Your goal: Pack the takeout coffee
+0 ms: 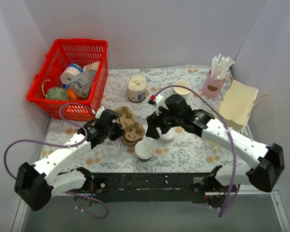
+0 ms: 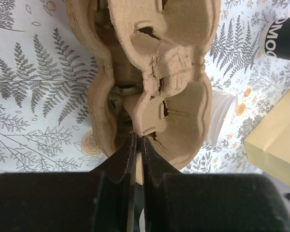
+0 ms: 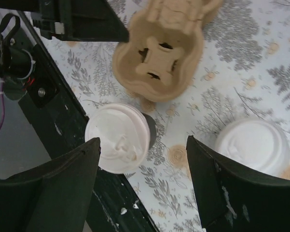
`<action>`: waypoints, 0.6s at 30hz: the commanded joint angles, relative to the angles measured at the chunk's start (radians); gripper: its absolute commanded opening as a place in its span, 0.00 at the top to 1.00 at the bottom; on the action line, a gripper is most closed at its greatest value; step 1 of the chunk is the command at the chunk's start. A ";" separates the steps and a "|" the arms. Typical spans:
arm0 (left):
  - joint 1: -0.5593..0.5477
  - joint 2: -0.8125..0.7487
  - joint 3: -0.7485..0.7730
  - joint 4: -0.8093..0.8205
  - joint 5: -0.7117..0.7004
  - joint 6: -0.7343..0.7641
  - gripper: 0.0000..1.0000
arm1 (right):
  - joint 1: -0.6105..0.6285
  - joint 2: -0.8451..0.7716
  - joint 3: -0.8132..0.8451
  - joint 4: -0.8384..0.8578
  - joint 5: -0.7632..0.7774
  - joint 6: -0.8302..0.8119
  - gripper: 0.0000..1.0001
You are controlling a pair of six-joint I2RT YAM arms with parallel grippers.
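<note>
Your counter [image 1: 202,151] is covered with a pale cloth printed with grey ferns and small orange flowers. Plain white walls [image 1: 173,29] close it in on the left, the far side and the right. A black rail [image 1: 149,183] carrying both arm bases runs along the near edge.

At the far left stands a red basket [image 1: 82,42] full of odds and ends. A cream jar [image 1: 137,88] sits near the far middle. A pink holder [image 1: 212,86] of white sticks and a tan paper bag [image 1: 237,102] are at the far right.

Two stacked brown cardboard cup carriers lie in the middle of the cloth. Your left fingers [image 2: 137,145] are pinched shut on the left rim of the upper one.

One lidded coffee cup [image 1: 145,149] stands upright on the cloth, just near of the carriers and close to the rail. A second lidded cup [image 1: 167,135] stands just to the right of the carriers, partly under the right arm.

Your right fingers [image 3: 142,162] are spread wide with nothing between them, above the cloth. In the right wrist view the first cup [image 3: 118,137] shows just beside the left finger, and the second [image 3: 253,145] is partly hidden by the right one. Both carrier pockets you can see there hold nothing.
</note>
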 commanded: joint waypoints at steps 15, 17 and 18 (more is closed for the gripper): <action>0.007 -0.219 0.081 -0.008 -0.014 0.282 1.00 | 0.091 0.047 0.094 0.073 0.121 0.103 0.21; 0.007 -0.258 0.102 -0.092 -0.025 0.284 1.00 | 0.092 0.016 0.077 0.042 0.146 0.108 0.20; 0.005 -0.278 0.112 -0.122 -0.025 0.287 1.00 | 0.091 0.005 0.069 0.036 0.158 0.112 0.20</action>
